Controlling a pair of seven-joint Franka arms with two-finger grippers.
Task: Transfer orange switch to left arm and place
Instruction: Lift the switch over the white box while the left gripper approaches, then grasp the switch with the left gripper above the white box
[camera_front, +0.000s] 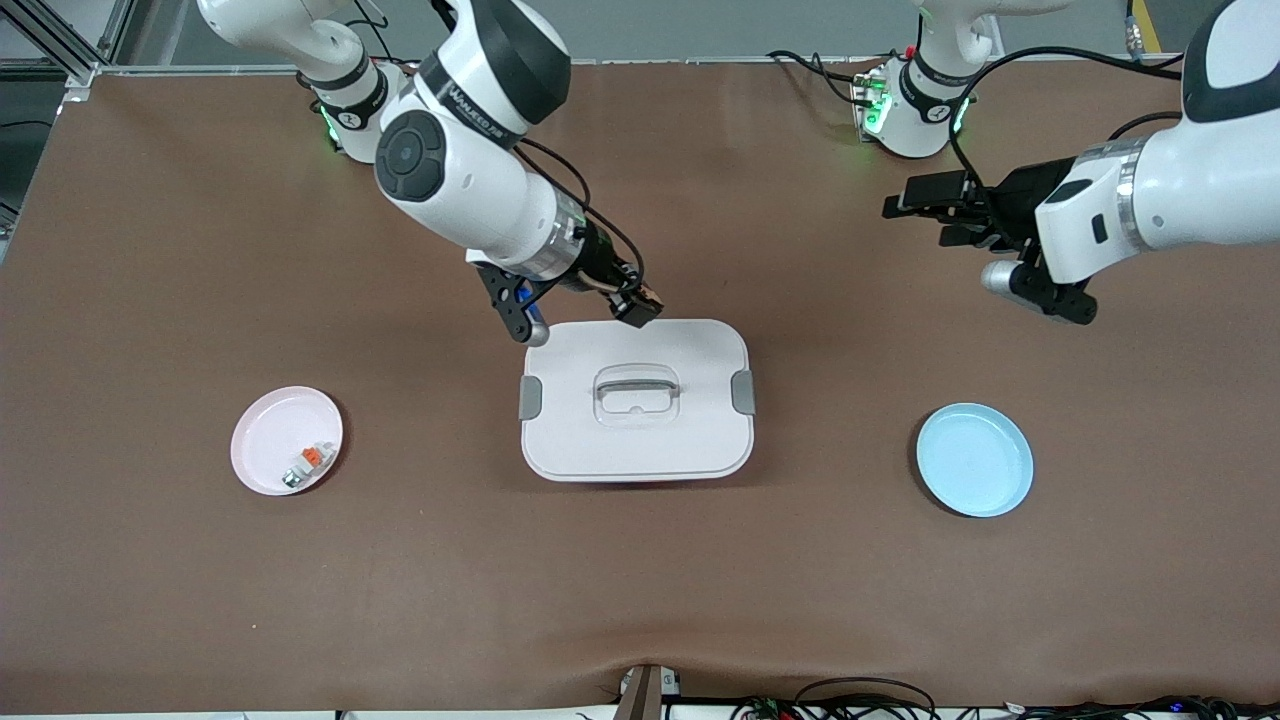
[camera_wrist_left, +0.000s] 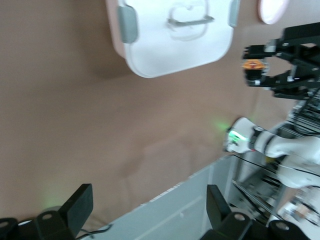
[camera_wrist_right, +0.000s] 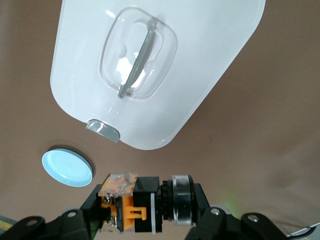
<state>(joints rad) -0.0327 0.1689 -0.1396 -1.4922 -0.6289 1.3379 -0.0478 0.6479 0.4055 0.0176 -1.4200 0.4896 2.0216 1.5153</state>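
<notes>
Low in the front view, a pink plate (camera_front: 285, 440) with two small pieces hard to make out and a blue plate (camera_front: 975, 459) are seen on the brown worktop (camera_front: 200, 250). The box (camera_front: 636, 400) sits at frame centre. Over its upper edge, the orange switch (camera_wrist_right: 131, 202) is clamped in the right end effector (camera_front: 640, 305), partly hidden by the fingers. At upper right, the left end effector (camera_wrist_left: 150, 207) hangs spread wide and empty over bare worktop, its arm cut off by the frame.

Illegible lettering on right arm (camera_front: 470, 160)
</notes>
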